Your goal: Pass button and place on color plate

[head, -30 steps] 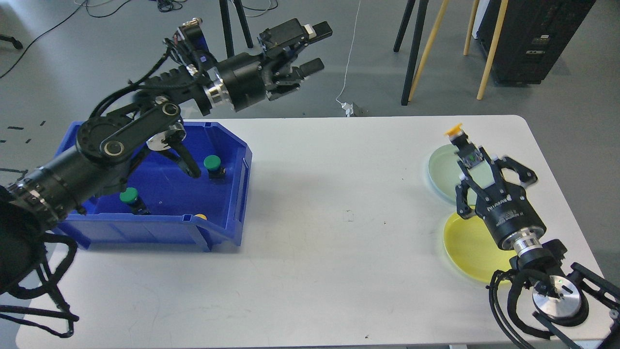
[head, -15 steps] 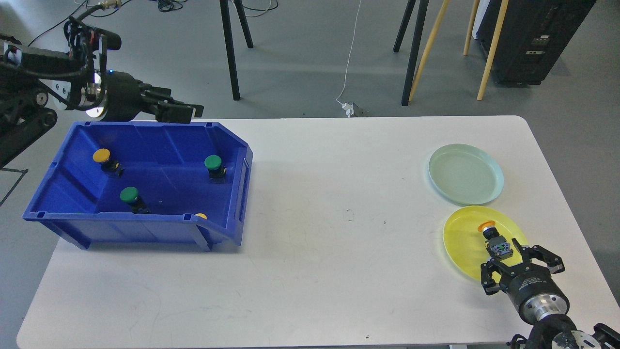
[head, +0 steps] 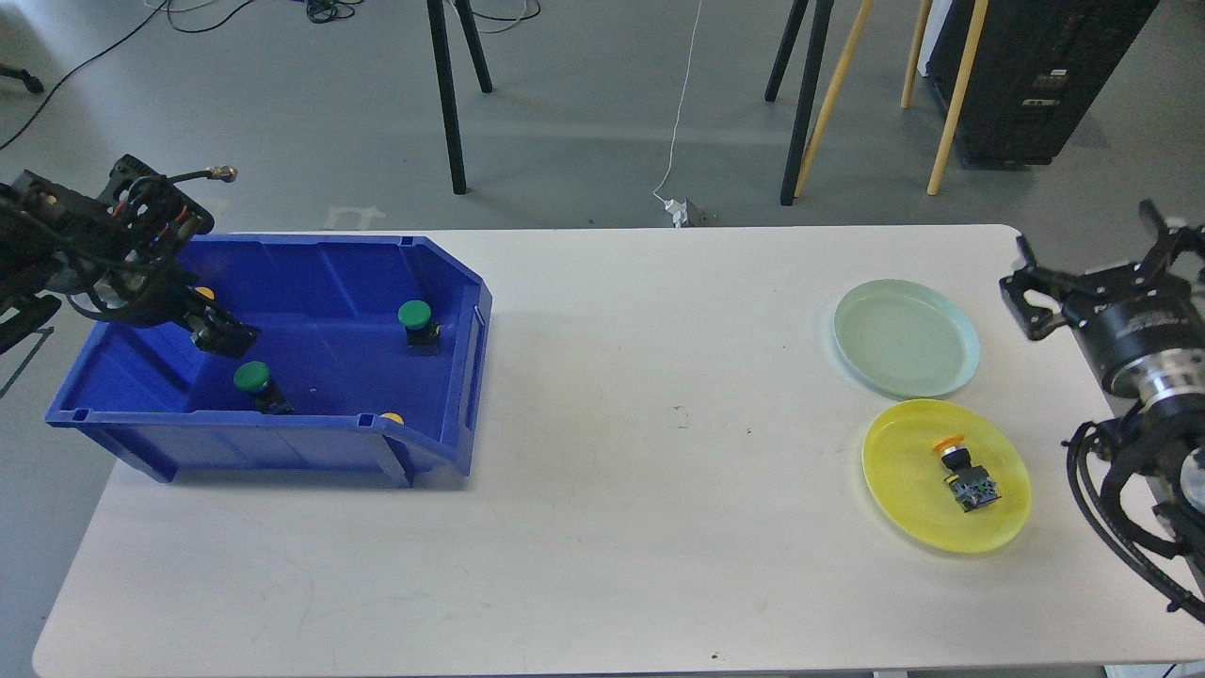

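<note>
On my white table [head: 612, 424] the blue bin [head: 442, 282] sits at the left, and my left gripper [head: 224, 336] reaches down inside it beside a green button [head: 252, 379]; it looks too dark for me to tell whether it is clenched. My right gripper [head: 1083, 282] hangs spread and empty at the right edge, near the pale green plate [head: 906, 337]. The yellow-capped button [head: 962, 468] lies on its side on the yellow plate [head: 904, 490].
</note>
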